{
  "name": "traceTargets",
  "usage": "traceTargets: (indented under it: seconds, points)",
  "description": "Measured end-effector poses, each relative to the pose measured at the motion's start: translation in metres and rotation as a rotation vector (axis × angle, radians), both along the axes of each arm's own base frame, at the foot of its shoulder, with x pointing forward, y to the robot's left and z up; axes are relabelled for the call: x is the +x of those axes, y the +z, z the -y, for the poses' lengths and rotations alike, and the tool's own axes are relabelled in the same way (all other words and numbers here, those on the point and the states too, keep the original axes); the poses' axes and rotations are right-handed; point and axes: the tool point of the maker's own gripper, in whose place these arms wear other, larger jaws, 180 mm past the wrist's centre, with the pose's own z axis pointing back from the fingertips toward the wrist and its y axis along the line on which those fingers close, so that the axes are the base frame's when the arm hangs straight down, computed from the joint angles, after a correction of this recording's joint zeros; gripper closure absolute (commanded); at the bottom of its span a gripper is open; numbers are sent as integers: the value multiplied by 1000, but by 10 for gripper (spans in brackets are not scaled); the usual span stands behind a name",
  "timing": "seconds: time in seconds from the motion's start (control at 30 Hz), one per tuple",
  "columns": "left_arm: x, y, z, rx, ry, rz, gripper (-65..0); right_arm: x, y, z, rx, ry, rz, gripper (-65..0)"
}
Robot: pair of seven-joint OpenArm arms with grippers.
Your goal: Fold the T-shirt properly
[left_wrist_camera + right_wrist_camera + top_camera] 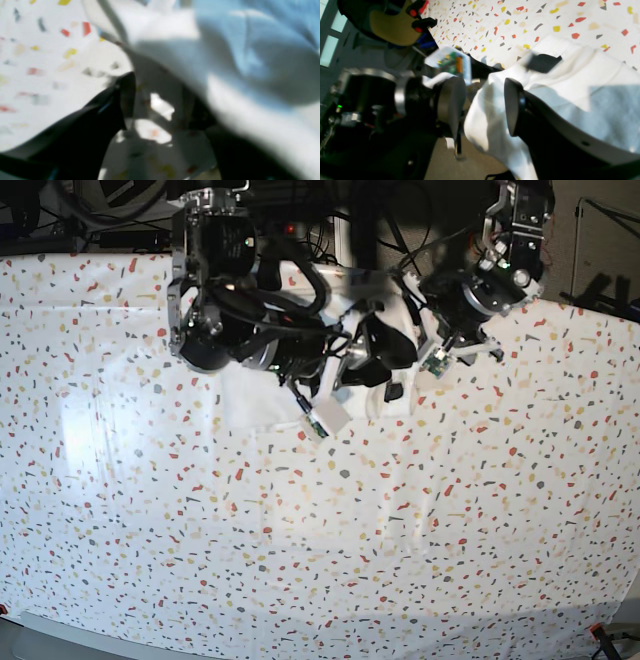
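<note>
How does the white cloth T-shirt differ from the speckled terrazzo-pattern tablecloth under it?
1. The white cloth T-shirt looks white with a black patch on its visible side; the speckled terrazzo-pattern tablecloth is dotted with red, yellow and grey flecks.
2. The T-shirt lies bunched and creased near the arms; the tablecloth lies spread nearly flat.
3. The T-shirt covers a small patch; the tablecloth covers the whole table.
Both are white fabric.

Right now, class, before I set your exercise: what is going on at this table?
A two-armed robot is working on a white T-shirt at the far edge of a speckled tablecloth. Both arms crowd over the bunched cloth, which is mostly hidden beneath them. The right gripper has its jaws apart with cloth lying between them, not pinched. The left gripper also stands with open jaws beside the shirt. The folding does not look finished.
</note>
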Motion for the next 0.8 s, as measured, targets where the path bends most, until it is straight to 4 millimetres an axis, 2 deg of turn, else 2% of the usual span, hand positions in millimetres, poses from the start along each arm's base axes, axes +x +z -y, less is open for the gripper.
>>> traceTargets:
  seconds: [0.2,0.27,0.3,0.37,0.43,0.53,0.63,0.67,0.8]
  points:
    - [28,36,-81,161,167,123,-294,11,17,5,14,-25,55,-291]
    - [33,52,-96,141,221,144,-291,21,22,15,-9,-57,86,-290]
    - [34,62,-96,98,242,150,-291,27,23,22,-17,-74,98,-290]
    - [32,77,-84,-6,241,130,-290,35,19,39,-66,-105,111,-290]
    - [24,87,-61,-127,195,94,-290,42,9,63,-135,-150,118,-288]
    - [7,102,-28,-323,115,58,-245,51,2,95,-214,-211,139,-182]
    - [-15,97,-4,-410,59,-8,-176,55,-6,124,-309,-238,148,-25]
    - [-23,93,4,-416,41,-34,-158,56,-9,133,-337,-246,150,0]
    - [-56,82,43,-462,-54,-118,-137,65,-23,157,-408,-285,161,0]
